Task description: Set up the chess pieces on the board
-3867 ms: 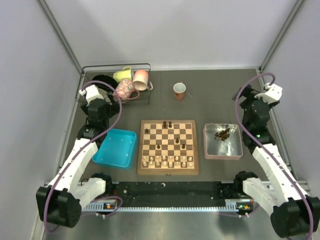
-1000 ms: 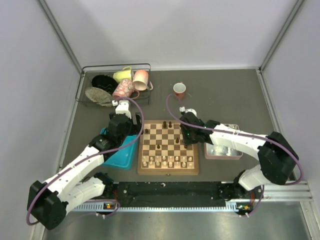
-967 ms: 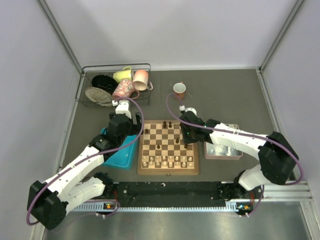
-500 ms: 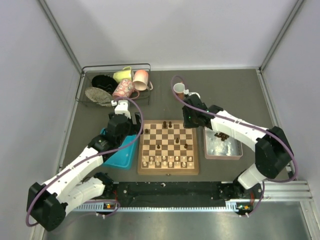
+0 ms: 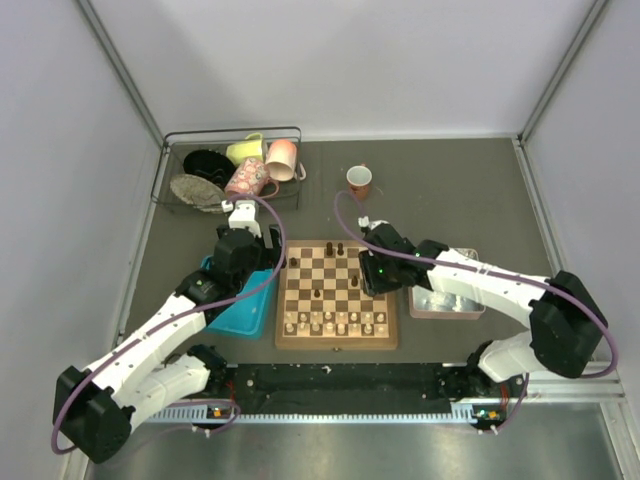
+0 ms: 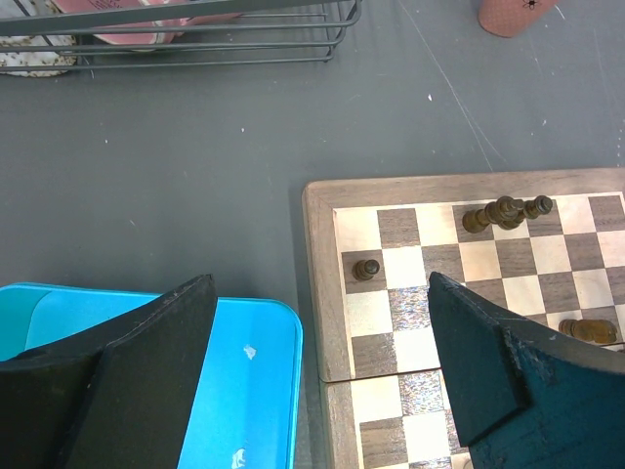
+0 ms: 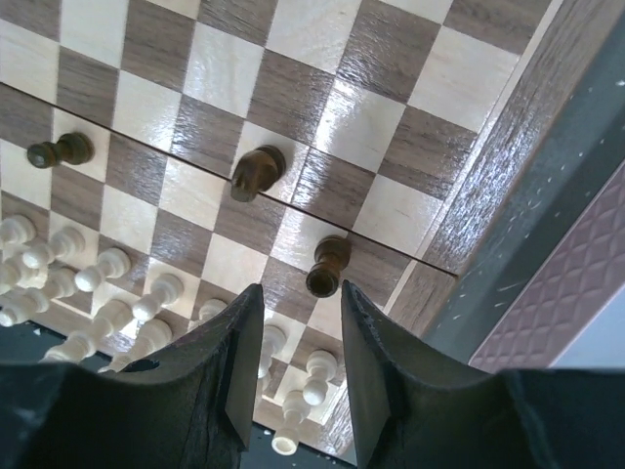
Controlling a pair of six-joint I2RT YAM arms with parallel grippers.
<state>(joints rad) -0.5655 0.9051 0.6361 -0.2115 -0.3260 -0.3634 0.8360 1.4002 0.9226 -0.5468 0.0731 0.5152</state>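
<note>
Top: cup [image 5: 359,181] behind the board, blue tray [image 5: 250,306] to its left, right arm [image 5: 470,280] over the grey tray [image 5: 445,308], right gripper [image 5: 370,280] back from the cup at the board's right edge; left wrist: left gripper [image 6: 320,293] spread wide over the far-left corner; right wrist: jaws slightly parted, empty, 1 of the chess pieces [image 7: 327,266] just beyond.

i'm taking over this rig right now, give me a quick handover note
Left hand: open, empty, hovering over the far left corner of the board, beside the blue tray.
Right hand: open, empty, over the board's right side, with a dark piece standing just ahead of its fingertips.
Done: cream pieces stand in the two near rows. A few dark chess pieces are on the board, two on the far row, one at the left edge of the next row and the others mid-board.
Left: the far two rows are mostly bare. The grey tray is largely hidden under the right arm, so its contents can't be seen.
</note>
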